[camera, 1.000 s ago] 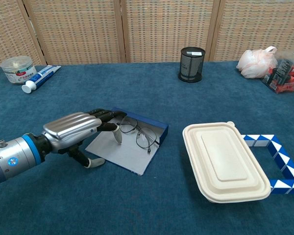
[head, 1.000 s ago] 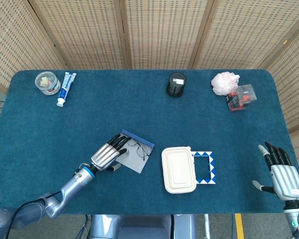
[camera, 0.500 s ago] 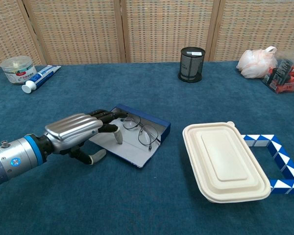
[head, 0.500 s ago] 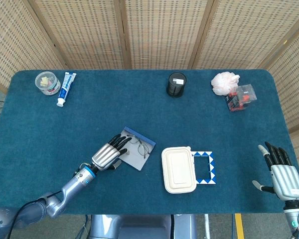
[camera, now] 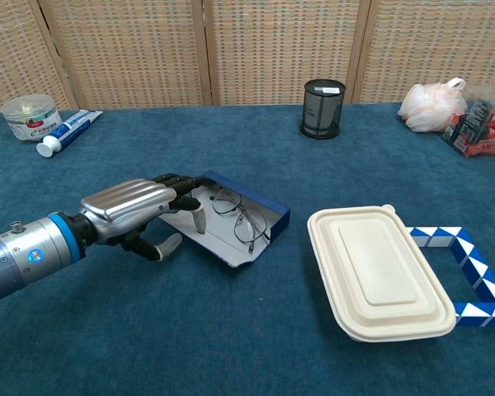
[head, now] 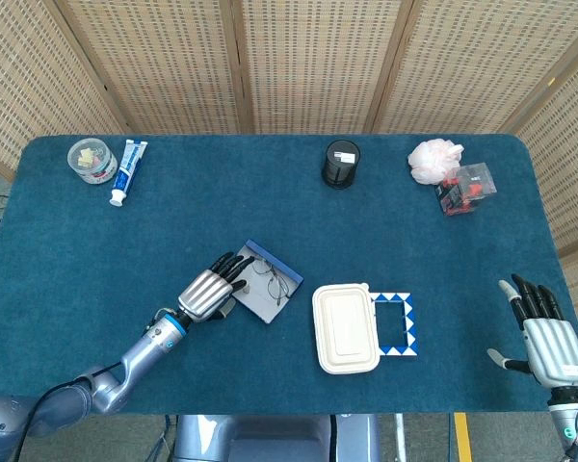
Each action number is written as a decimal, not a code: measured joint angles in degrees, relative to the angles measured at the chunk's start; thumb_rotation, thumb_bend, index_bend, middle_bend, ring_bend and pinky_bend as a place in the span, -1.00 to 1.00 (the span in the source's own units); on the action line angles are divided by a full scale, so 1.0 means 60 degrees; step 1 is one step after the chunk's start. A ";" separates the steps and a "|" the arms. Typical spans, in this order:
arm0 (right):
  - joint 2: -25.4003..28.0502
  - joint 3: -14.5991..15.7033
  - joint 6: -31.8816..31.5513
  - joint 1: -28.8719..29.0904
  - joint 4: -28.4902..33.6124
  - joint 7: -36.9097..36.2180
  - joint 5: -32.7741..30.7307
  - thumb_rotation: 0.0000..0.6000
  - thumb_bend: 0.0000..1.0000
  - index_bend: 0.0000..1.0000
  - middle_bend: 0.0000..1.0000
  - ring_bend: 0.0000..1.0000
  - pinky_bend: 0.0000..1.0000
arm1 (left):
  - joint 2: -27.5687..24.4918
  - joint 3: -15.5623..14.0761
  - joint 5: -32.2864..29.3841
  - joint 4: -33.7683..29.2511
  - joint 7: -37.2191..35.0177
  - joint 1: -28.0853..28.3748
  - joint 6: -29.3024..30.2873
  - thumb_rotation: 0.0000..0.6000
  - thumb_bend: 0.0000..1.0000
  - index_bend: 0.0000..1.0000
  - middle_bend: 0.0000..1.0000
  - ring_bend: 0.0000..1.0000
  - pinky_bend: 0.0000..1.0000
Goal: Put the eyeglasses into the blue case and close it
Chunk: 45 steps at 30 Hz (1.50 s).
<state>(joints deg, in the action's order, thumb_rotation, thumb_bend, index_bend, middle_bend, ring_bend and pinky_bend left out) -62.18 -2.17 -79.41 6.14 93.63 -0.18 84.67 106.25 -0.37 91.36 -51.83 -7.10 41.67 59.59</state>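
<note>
The blue case [head: 263, 303] lies open left of the table's middle, its grey inside [camera: 220, 238] facing up and its blue wall [camera: 256, 199] at the back. The wire-rimmed eyeglasses [head: 273, 279] [camera: 236, 217] lie inside it. My left hand [head: 209, 290] [camera: 139, 209] holds the case's left edge, fingers over the top and thumb underneath, and that side is tilted up off the cloth. My right hand [head: 542, 333] hovers open with spread fingers at the front right of the table, holding nothing. It shows only in the head view.
A cream lidded lunch box [head: 345, 327] [camera: 384, 271] sits just right of the case, with a blue-and-white snake puzzle [head: 396, 324] beside it. At the back are a black mesh cup [head: 341, 164], a toothpaste tube [head: 127, 171], a round tub [head: 91, 160], a pink bag [head: 433, 161] and a red box [head: 465, 189].
My left hand has moved right and raised the case's left side, so the flat grey panel now tilts up and looks narrower. The glasses stayed inside. The right hand has not moved.
</note>
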 measured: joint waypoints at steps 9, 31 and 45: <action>0.0009 0.0003 0.0013 0.0005 -0.0002 -0.0031 0.0000 1.00 -1.00 -1.00 -1.00 -1.00 -1.00 | -0.0048 0.0525 -0.0492 -0.0364 0.0372 0.0407 -0.0639 1.00 0.17 0.02 -1.00 -1.00 -1.00; 0.0014 0.0016 0.0006 0.0006 -0.0009 -0.0090 0.0031 1.00 -1.00 -1.00 -1.00 -1.00 -1.00 | -0.1647 -0.0071 -0.0055 -0.1672 0.0240 -0.0139 0.0280 1.00 0.17 0.36 -1.00 -1.00 -1.00; 0.0013 0.0020 0.0031 0.0014 0.0054 0.0079 -0.0001 1.00 -1.00 -1.00 -1.00 -1.00 -1.00 | -0.3761 -0.1095 0.0351 -0.2809 0.0199 -0.1009 0.0728 1.00 0.17 0.36 -1.00 -1.00 -1.00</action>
<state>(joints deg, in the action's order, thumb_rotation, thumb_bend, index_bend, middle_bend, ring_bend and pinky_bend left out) -62.10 -2.05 -79.22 6.23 93.95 0.30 84.67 83.68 -6.93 93.46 -68.68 -5.90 35.62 63.96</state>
